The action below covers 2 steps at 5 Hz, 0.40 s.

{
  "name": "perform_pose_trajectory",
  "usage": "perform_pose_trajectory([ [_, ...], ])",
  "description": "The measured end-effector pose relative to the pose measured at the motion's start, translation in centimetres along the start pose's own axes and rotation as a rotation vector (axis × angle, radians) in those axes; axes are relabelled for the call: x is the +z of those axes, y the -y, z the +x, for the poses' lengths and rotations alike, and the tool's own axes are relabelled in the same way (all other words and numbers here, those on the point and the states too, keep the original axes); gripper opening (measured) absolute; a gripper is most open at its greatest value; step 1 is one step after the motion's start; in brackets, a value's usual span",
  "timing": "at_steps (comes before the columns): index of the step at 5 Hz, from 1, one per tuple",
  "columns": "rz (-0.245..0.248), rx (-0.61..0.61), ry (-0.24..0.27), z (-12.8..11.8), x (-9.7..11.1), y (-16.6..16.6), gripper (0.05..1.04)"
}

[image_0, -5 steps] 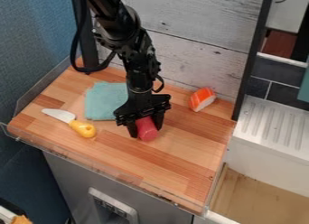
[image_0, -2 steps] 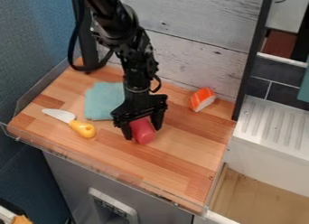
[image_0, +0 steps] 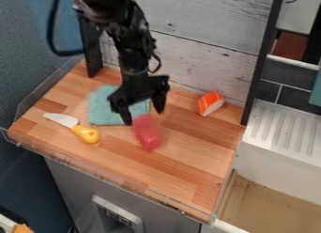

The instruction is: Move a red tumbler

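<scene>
My gripper (image_0: 143, 118) hangs above the middle of the wooden board, with its fingers apart and nothing held between them. Just below the fingertips is the red tumbler (image_0: 148, 133), on the board, its upper end near the gap between the fingers and its lower end toward the front. It looks slightly blurred; whether it stands or lies I cannot tell for certain.
A teal cloth (image_0: 103, 107) lies behind and left of the tumbler. A knife with a yellow handle (image_0: 86, 134) is at the left, and an orange and white fish piece (image_0: 210, 103) at the back right. A clear rim (image_0: 113, 173) edges the board's front.
The gripper has opened and risen away from the red tumbler, up and slightly left in the view. The tumbler is out of the fingers, and more of it and the cloth shows.
</scene>
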<state>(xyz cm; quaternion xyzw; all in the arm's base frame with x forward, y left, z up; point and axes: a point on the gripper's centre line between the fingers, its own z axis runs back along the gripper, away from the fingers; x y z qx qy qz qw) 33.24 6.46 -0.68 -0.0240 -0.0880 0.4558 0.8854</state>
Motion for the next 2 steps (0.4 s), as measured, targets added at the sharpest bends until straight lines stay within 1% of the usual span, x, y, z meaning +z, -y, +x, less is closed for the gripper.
perform_pose_trajectory([
  [1,-0.045,0.0,0.036,0.95,2.07,-0.21,1.0],
  [2,-0.046,0.0,0.037,1.1,2.11,-0.34,1.0],
])
